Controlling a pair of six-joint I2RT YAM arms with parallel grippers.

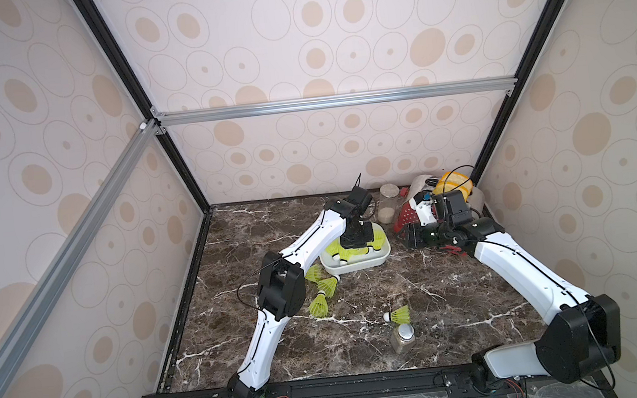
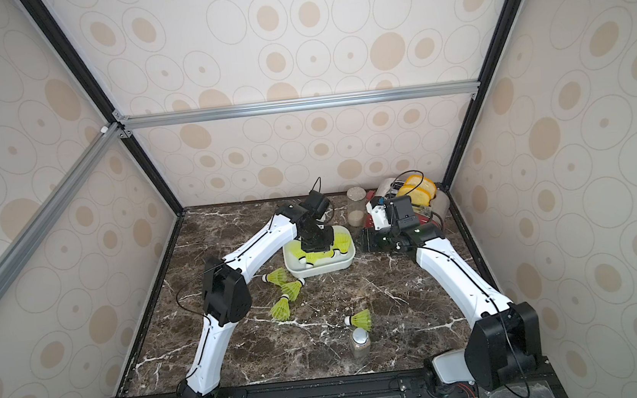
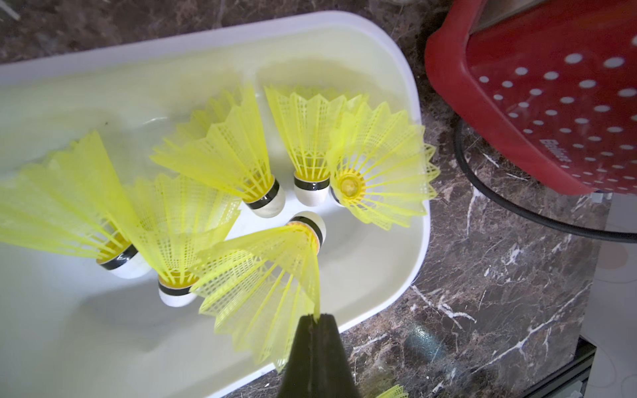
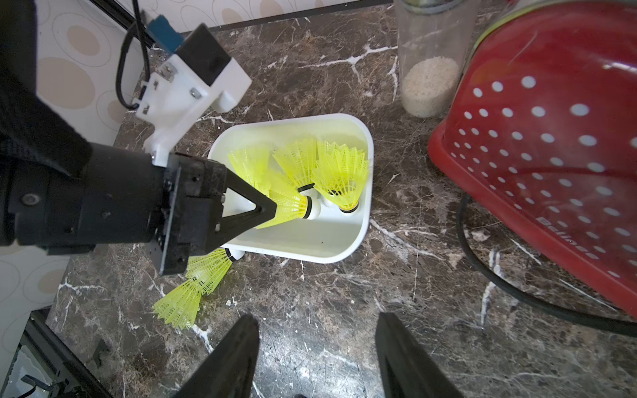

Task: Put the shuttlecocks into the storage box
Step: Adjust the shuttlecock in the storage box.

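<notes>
- In both top views, the left end effector (image 1: 356, 240) is over the storage box (image 1: 357, 267), which sits at the back of the table (image 1: 459, 314). The arm hides part of the box, so I cannot count what is inside from here.
- Four loose shuttlecocks (image 1: 327, 287) lie on the table. Three are just beside the box, and one is well apart, near a small jar (image 1: 402, 337).
- In the left wrist view, the left end effector is closed tight on the skirt edge of the held shuttlecock (image 3: 269, 272). It hangs over the box, above five shuttlecocks in the box (image 3: 234, 155).
- In the right wrist view, the right end effector (image 4: 317, 348) is open and holds nothing. It is over bare table, near the box and the red toaster (image 4: 551, 155).
- The step now looks like dropping this one in. Next, I think the left end effector needs to open so it falls, then go for the three close ones.
</notes>
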